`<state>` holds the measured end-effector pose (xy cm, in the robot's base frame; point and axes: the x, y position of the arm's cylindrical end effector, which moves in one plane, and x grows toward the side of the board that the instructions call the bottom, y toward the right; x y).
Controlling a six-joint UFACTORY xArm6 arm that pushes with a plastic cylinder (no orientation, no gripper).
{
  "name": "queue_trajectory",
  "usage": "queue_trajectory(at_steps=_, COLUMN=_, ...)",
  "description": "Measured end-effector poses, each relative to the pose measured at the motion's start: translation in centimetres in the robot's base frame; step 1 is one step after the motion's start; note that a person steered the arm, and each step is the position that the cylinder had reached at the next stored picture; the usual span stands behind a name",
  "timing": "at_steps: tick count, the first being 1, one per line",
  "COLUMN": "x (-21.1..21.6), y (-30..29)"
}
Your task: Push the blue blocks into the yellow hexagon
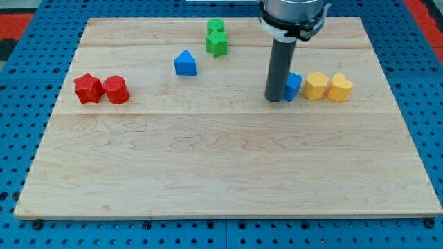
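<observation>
Nearest the camera, only bare wood of the board (pixel 228 173) is seen, with nothing resting along its lower edge. At the rod's lower end, my tip (pixel 275 99) is set on the board, against the left side of a blue block (pixel 293 86). Only the left edge of that block is covered by the rod, so its cube shape can be made out. No gripper is carried; nothing is held, and the rod is merely pressed beside the block. The arm's upper part is cut off by the view's top.

Just right of the blue block, a yellow hexagon (pixel 316 86) is found, touching it or very nearly so; the gap cannot be judged. A second yellow block (pixel 340 88), heart-like in outline, is placed just beside the hexagon on the view's right.

Further left, well apart from the tip, a second blue block (pixel 185 63) with a peaked top is seen. Two green blocks (pixel 217 28) (pixel 217 45) are set closely one behind the other toward the view's top, their shapes hard to tell. At the far left, a red star (pixel 88 88) and a red cylinder (pixel 116 90) are set touching.
</observation>
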<state>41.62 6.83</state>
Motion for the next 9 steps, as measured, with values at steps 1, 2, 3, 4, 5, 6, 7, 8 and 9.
queue_trajectory(at_steps=1, x=1.5, y=-10.6)
queue_trajectory(at_steps=2, x=-2.5, y=-19.6)
queue_trajectory(at_steps=3, x=-9.1, y=-20.8)
queue_trajectory(at_steps=4, x=-9.4, y=-14.7)
queue_trajectory(at_steps=5, x=-5.4, y=-4.6)
queue_trajectory(at_steps=6, x=-4.7, y=4.2)
queue_trajectory(at_steps=7, x=-4.6, y=6.5)
queue_trajectory(at_steps=8, x=-4.6, y=6.2)
queue_trajectory(at_steps=9, x=-4.6, y=6.1)
